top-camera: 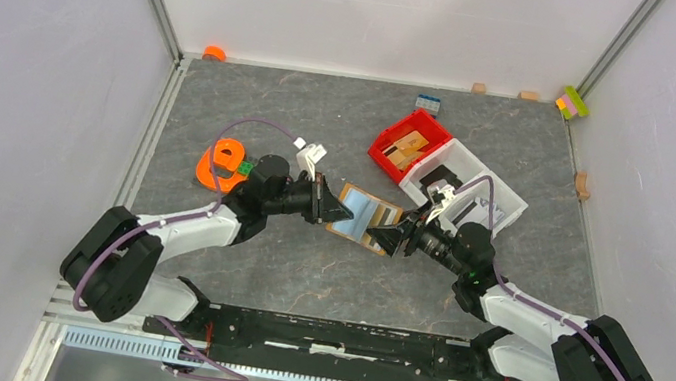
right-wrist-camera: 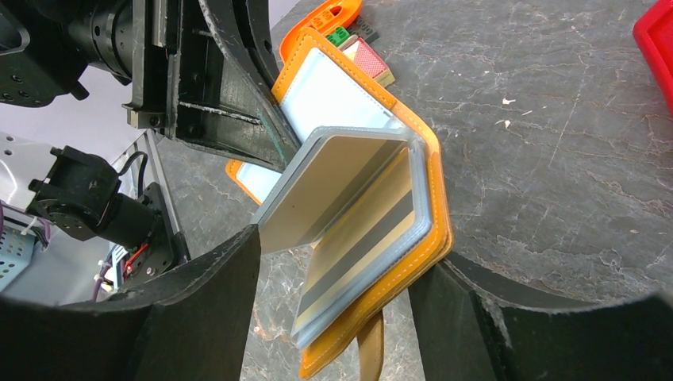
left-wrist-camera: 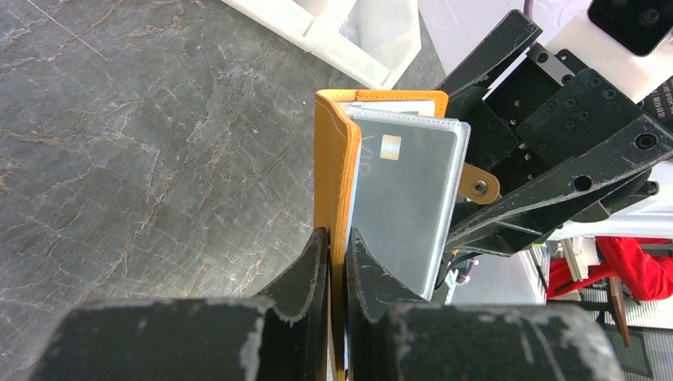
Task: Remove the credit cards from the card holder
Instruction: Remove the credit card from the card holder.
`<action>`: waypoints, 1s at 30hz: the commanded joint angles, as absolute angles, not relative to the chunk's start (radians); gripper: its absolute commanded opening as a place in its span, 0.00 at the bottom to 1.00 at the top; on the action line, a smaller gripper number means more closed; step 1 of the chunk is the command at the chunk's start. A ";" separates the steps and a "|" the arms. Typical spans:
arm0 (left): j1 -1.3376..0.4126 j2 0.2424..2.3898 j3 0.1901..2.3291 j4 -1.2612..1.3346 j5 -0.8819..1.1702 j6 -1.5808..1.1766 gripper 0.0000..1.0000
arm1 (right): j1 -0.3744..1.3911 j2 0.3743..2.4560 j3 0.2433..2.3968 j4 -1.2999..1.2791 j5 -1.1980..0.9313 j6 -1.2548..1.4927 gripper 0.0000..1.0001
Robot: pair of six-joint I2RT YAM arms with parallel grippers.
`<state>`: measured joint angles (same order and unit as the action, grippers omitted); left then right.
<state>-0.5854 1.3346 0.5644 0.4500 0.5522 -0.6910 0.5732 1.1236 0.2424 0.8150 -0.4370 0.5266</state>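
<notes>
Above the worktop [top-camera: 325, 118], at its middle, the left jaws are clenched on one orange cover of the card holder [top-camera: 365, 217], held open between both arms. Its credit cards [right-wrist-camera: 361, 238] sit in clear sleeves [left-wrist-camera: 432, 262] whose free edges fan toward the right jaws, spread wide astride them, so the right arm [top-camera: 518, 309] looks nearer.

Bright, even light with soft shadows; wrist views' near foreground seems slightly blurred.

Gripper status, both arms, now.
Left gripper: shut on the card holder, pinching its orange cover.
Right gripper: straddles the card holder; part open, not gripping it.
</notes>
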 commanded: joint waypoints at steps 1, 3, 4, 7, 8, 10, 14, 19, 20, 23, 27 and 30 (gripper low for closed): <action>-0.600 1.351 0.617 0.485 0.582 -0.667 0.02 | 0.572 1.123 0.240 0.867 -0.452 0.527 0.71; -0.603 1.355 0.618 0.489 0.582 -0.665 0.02 | 0.572 1.122 0.241 0.865 -0.450 0.526 0.71; -0.604 1.358 0.619 0.489 0.582 -0.664 0.02 | 0.572 1.121 0.240 0.863 -0.447 0.526 0.71; -0.611 1.367 0.624 0.489 0.585 -0.663 0.02 | 0.572 1.125 0.241 0.861 -0.446 0.526 0.71; -0.612 1.370 0.626 0.489 0.585 -0.662 0.02 | 0.572 1.129 0.242 0.862 -0.445 0.526 0.71; -0.616 1.376 0.628 0.489 0.584 -0.662 0.02 | 0.572 1.138 0.244 0.861 -0.444 0.527 0.71; -0.623 1.390 0.634 0.489 0.588 -0.660 0.02 | 0.572 1.152 0.245 0.858 -0.439 0.532 0.71; -0.630 1.398 0.639 0.489 0.589 -0.660 0.02 | 0.572 1.151 0.244 0.854 -0.431 0.531 0.69; -0.633 1.400 0.639 0.488 0.590 -0.660 0.02 | 0.572 1.152 0.244 0.853 -0.431 0.530 0.69; -0.639 1.406 0.642 0.488 0.590 -0.658 0.02 | 0.572 1.156 0.246 0.853 -0.433 0.531 0.68; -0.644 1.410 0.647 0.488 0.592 -0.654 0.02 | 0.573 1.156 0.246 0.851 -0.431 0.534 0.68; -0.647 1.412 0.648 0.488 0.595 -0.653 0.02 | 0.570 1.154 0.248 0.842 -0.427 0.532 0.72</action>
<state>-0.6373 1.4063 0.6048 0.4500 0.5606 -0.6838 0.5732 1.1542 0.2424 0.8139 -0.4358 0.5285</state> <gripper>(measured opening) 0.134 0.698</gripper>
